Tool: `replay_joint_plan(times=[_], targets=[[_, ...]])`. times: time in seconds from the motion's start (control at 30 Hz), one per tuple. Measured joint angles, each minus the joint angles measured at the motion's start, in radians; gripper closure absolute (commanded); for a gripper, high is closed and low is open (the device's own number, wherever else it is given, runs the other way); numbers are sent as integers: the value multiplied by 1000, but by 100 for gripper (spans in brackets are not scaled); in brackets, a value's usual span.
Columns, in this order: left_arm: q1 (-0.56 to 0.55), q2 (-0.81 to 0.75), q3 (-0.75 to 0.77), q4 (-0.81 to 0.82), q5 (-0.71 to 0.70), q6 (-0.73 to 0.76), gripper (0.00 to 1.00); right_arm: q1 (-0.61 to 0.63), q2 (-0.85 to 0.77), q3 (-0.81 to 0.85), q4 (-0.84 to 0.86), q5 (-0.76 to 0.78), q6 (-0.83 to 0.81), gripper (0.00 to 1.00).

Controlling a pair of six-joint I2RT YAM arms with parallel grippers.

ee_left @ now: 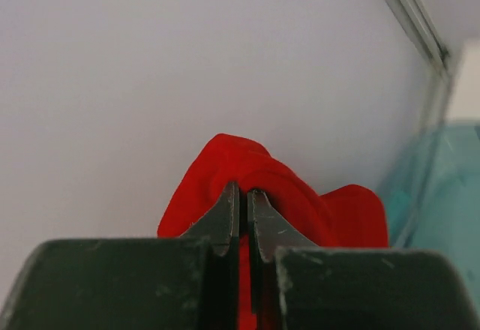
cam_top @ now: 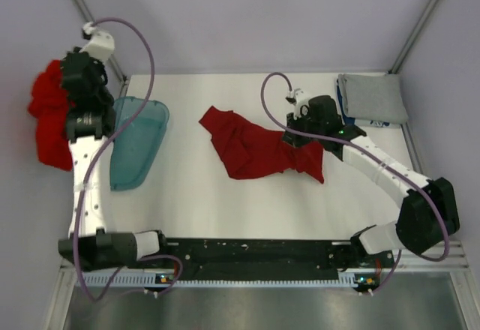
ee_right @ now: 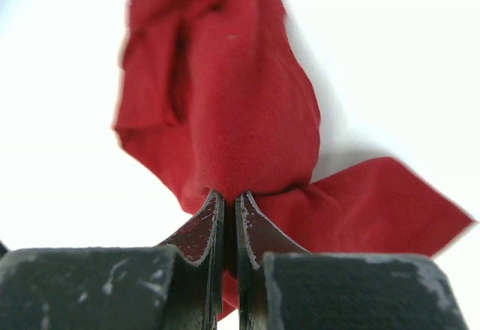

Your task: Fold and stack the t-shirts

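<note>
A red t-shirt (cam_top: 251,148) lies crumpled across the middle of the white table. My right gripper (cam_top: 294,136) is shut on its right part; in the right wrist view the cloth (ee_right: 232,105) bunches at the gripper (ee_right: 230,196). A second red t-shirt (cam_top: 49,114) hangs bunched at the far left, beyond the table edge, held up by my left gripper (cam_top: 75,97). In the left wrist view that gripper (ee_left: 242,193) is shut on the red cloth (ee_left: 277,187). A folded grey t-shirt (cam_top: 373,99) lies at the back right corner.
A translucent teal plastic tub (cam_top: 135,141) stands upright at the left of the table, next to the left arm. White enclosure walls and metal frame posts (cam_top: 420,22) surround the table. The black arm-mount rail (cam_top: 255,253) runs along the near edge.
</note>
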Motion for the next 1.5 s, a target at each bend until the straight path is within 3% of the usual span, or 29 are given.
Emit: replay_joint_plan(times=[0.07,0.17,0.27,0.3,0.37,0.4,0.47,0.63,0.83,0.97,1.13,1.37,1.43,1.47,1.5], targets=[[0,77,-93,-21,25,-3,98,0,-75,0,0,-56,-7,100],[0,264,-199,-117,70,-23,53,0,-178,5,3,-114,-13,100],[-3,410,-231,-271,124,-53,43,-8,-245,14,-2,-126,-9,100],[-7,451,-230,-320,136,-72,42,-18,-255,24,-4,-130,-3,85],[-13,481,-229,-376,155,-97,41,-54,-252,37,-5,-130,23,39],[-19,482,-229,-397,165,-109,41,-87,-244,37,-5,-132,47,24],[-37,470,-218,-422,182,-130,41,-162,-218,37,-6,-132,98,19],[-164,359,-212,-423,241,-147,42,-270,-163,14,12,-161,160,23],[-359,269,-319,-354,399,-137,58,-174,-117,-21,160,-298,220,34],[-328,482,-241,-388,404,-178,62,-43,58,62,146,-304,201,45],[-217,741,-82,-420,430,-244,63,15,257,96,64,-254,189,41],[-96,779,13,-441,497,-306,58,61,357,110,-52,-146,118,40],[-94,765,13,-444,517,-306,55,77,393,125,-66,-122,105,47],[-94,758,13,-445,522,-305,53,85,415,137,-79,-110,97,54],[-94,750,11,-445,533,-305,53,92,439,152,-92,-103,87,68]])
